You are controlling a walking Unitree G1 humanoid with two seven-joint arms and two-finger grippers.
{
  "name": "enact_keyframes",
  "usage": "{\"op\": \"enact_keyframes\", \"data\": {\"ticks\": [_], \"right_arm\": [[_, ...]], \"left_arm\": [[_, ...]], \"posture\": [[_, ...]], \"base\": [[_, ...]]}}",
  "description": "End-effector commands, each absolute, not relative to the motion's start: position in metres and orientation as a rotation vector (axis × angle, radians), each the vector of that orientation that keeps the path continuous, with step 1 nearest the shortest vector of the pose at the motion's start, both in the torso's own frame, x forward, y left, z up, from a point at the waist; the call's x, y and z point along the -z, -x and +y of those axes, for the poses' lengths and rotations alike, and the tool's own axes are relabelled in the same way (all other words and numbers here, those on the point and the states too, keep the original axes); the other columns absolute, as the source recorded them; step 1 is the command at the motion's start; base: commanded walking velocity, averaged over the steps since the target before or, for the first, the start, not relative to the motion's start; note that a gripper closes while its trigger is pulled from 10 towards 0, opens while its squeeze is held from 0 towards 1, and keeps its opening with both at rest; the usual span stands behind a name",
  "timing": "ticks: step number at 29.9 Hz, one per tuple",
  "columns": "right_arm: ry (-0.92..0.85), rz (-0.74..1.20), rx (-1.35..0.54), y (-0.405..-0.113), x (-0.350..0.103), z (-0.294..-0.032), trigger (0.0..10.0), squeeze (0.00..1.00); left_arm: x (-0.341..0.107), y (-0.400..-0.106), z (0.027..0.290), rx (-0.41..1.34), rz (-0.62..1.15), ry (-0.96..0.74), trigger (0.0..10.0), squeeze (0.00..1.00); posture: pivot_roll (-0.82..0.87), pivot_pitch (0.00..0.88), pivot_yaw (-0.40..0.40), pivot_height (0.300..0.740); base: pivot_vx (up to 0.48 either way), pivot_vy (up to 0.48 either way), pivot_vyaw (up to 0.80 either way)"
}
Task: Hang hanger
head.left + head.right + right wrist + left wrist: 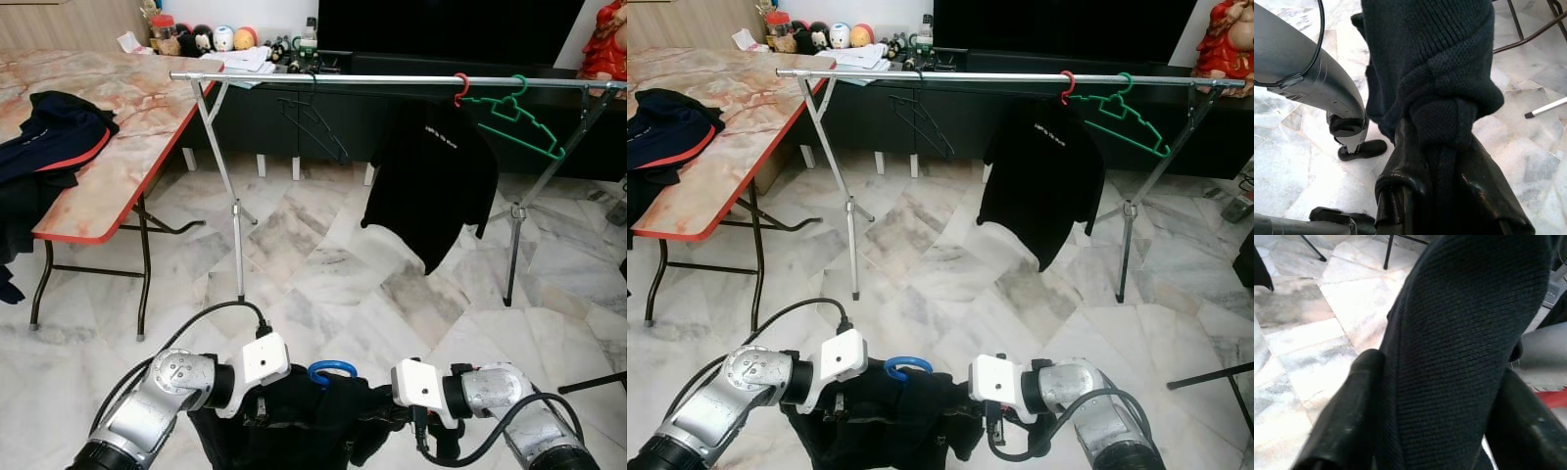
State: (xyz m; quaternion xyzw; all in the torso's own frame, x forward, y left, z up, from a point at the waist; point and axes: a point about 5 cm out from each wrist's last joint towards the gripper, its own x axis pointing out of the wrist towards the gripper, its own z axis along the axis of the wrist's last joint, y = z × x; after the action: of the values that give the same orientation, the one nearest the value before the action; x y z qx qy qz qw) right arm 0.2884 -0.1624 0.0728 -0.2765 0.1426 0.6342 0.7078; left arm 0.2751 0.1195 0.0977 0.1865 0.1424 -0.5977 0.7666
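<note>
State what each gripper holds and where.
Only the right gripper holds the dark knit garment on its blue hanger: left gripper is open around the fabric and right gripper pinches bunched fabric.

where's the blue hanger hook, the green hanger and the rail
blue hanger hook [331, 370]: left eye view, top of its loop.
green hanger [516, 125]: left eye view, its sloping arm.
rail [372, 80]: left eye view, bare middle of the bar.

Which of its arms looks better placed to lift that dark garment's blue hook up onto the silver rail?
The right one: only the right gripper clamps the dark knitted garment and the left is open around it, with the blue hanger hook midway between them.
</note>
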Motion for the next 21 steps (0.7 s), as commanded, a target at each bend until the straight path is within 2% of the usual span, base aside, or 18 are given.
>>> {"op": "enact_keyframes", "data": {"ticks": [1, 21], "right_arm": [[0.611, 0.246, -1.409, -0.2954, -0.0842, -0.1542, 0.0, 0.00], [0.609, 0.250, -1.378, -0.2987, -0.0829, -0.1544, 0.0, 0.00]], "left_arm": [[-0.0964, -0.2747, 0.1166, 1.307, 0.316, -0.405, 0.0, 0.00], [-0.1008, -0.2757, 0.1112, 1.317, 0.309, -0.386, 0.0, 0.00]], "posture": [[0.05, 0.115, -0.006, 0.740], [0.05, 0.124, 0.000, 0.740]], "base": [[0.000, 0.000, 0.00], [0.000, 0.000, 0.00]]}}
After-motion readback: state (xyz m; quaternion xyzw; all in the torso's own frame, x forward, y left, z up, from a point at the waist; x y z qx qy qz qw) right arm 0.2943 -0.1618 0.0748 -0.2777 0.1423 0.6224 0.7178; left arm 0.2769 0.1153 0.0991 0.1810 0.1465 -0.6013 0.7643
